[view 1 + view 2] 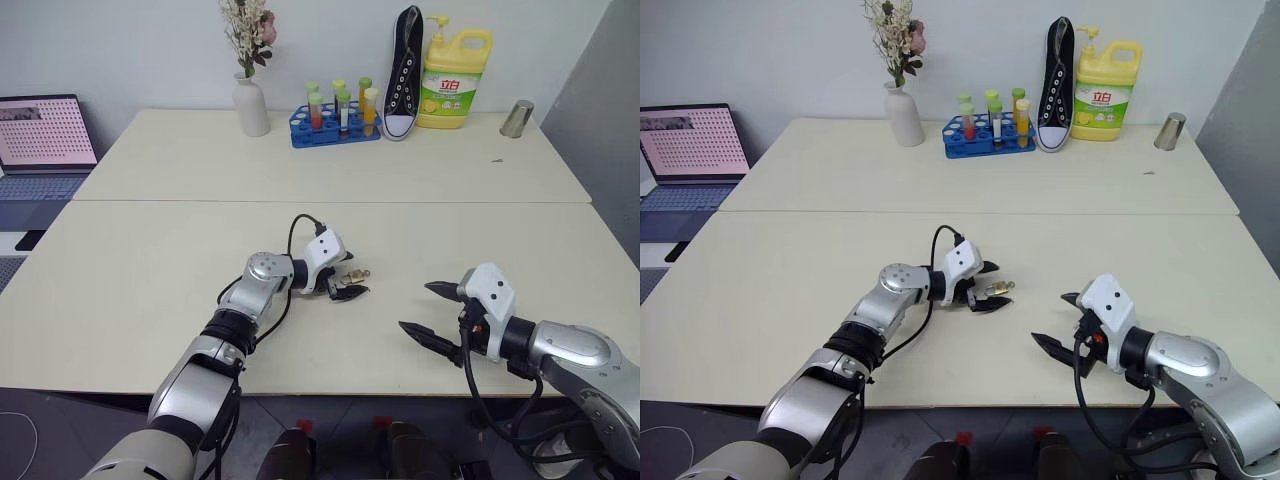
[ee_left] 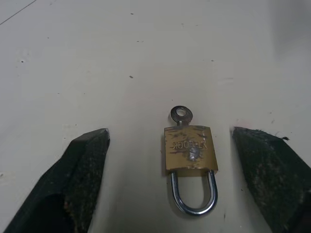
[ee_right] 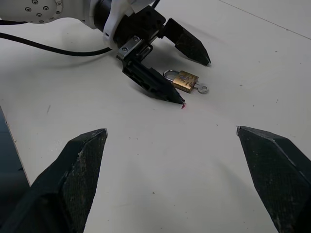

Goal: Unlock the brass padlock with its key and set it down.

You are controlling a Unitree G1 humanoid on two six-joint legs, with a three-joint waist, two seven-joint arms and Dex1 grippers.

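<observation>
One brass padlock (image 2: 189,148) lay flat on the pale worktop (image 1: 150,270), with one key (image 2: 181,115) sticking out of its base and its silver shackle pointing back toward the left gripper (image 1: 343,280). That gripper hung low over the worktop with its two black fingers (image 2: 80,165) spread, one on each side of the padlock and touching neither the brass body nor the key. The right gripper (image 1: 432,312) hovered well apart to the right, its fingers also spread wide and holding nothing.

The step in hand looked like taking hold of the padlock. To do it well, the left fingers would probably need to close squarely on the two flat sides of the brass body, keeping off the key so the other gripper could turn it. The padlock is small and could slide or tip if one finger met it first.

Counted: one padlock, one key, two grippers.
</observation>
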